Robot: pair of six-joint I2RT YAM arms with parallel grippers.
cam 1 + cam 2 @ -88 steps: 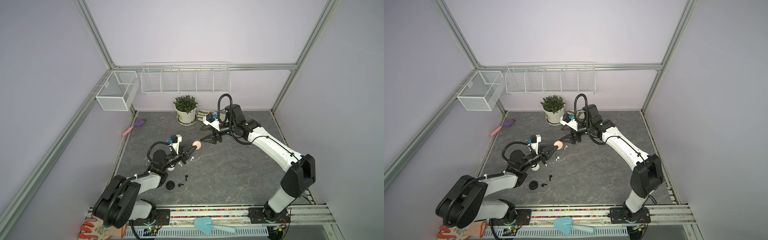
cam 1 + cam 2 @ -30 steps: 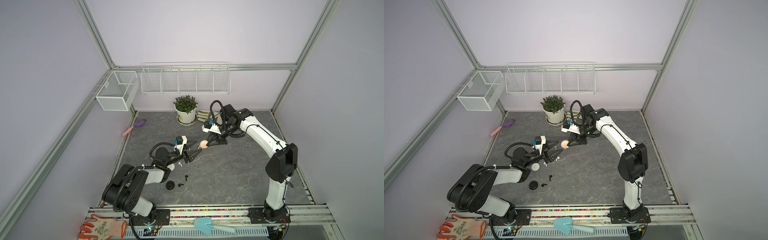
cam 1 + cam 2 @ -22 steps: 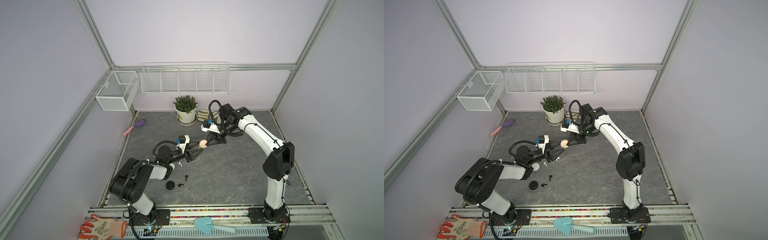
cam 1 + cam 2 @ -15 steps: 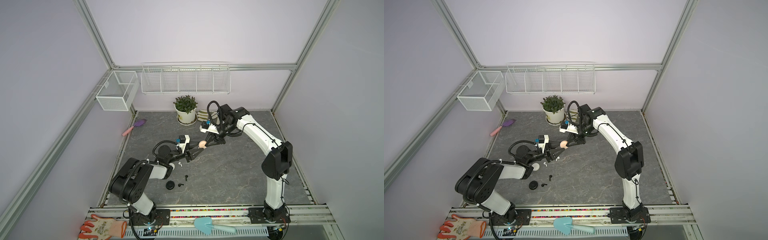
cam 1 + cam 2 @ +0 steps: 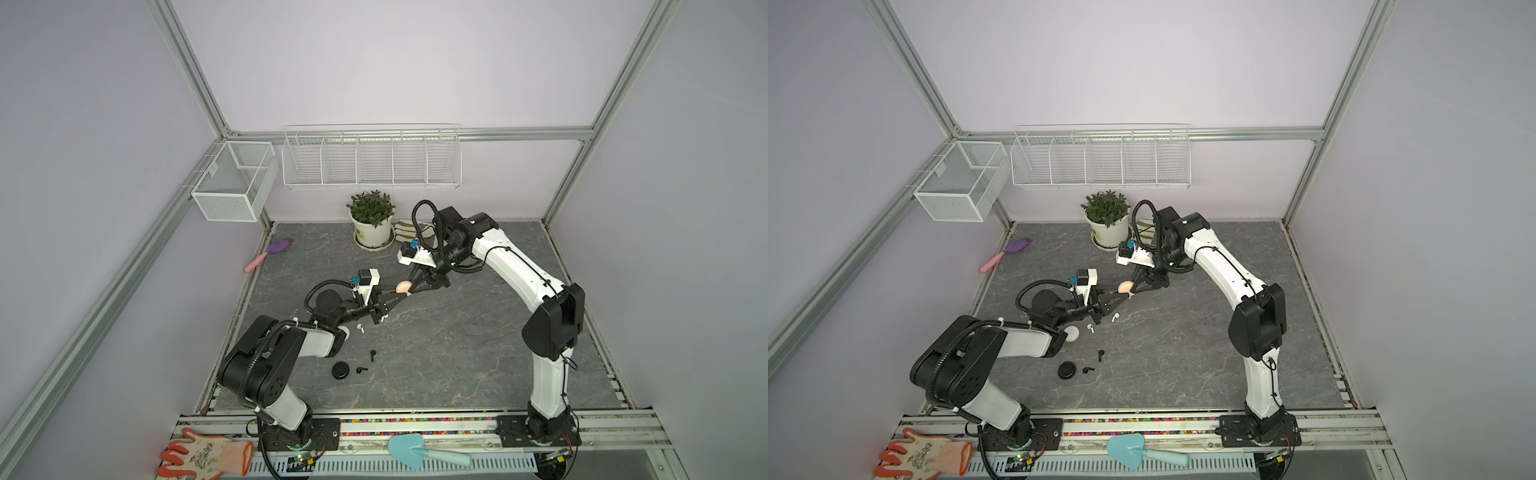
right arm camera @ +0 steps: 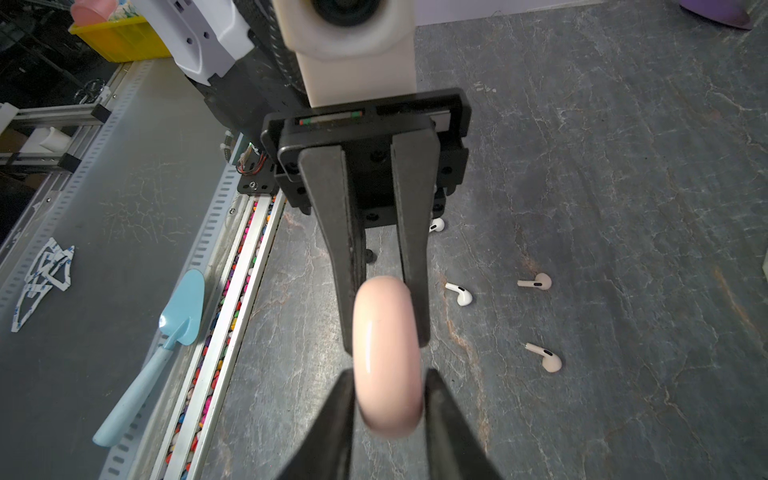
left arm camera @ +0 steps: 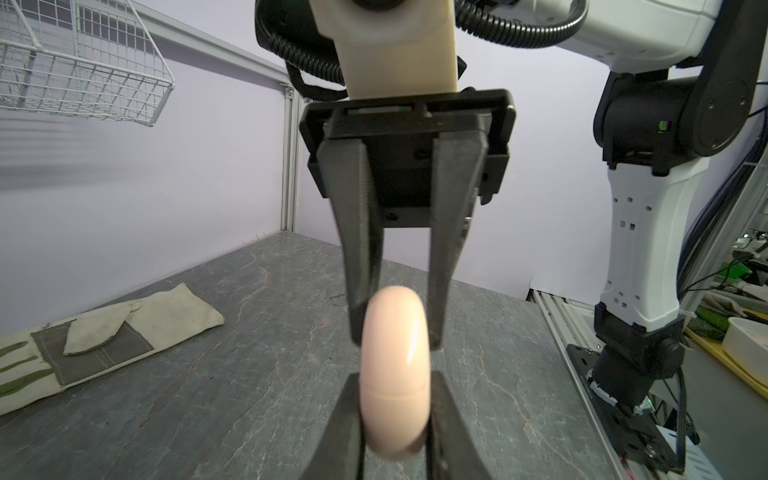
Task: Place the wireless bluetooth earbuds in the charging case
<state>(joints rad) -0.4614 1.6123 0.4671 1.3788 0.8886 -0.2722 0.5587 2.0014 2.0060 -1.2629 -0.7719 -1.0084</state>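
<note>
Top views: stereo pair, high above the 6 o'clock edge, angled down toward 12 – whole table (image 5: 457,332) in frame, distant, near-identical coverage. Left wrist: close, low, facing about 2 o'clock past the pink case (image 7: 394,374). Right wrist: close, tilted down, facing about 8 o'clock toward the front rail (image 6: 232,299). Shared by all four – that case.

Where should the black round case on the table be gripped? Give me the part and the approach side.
Take the black round case across its rim, straight down from above: it lies flat, a low puck, so only its edge offers opposing faces. A black earbud lies close beside it; probably place the jaws clear of that.
</note>
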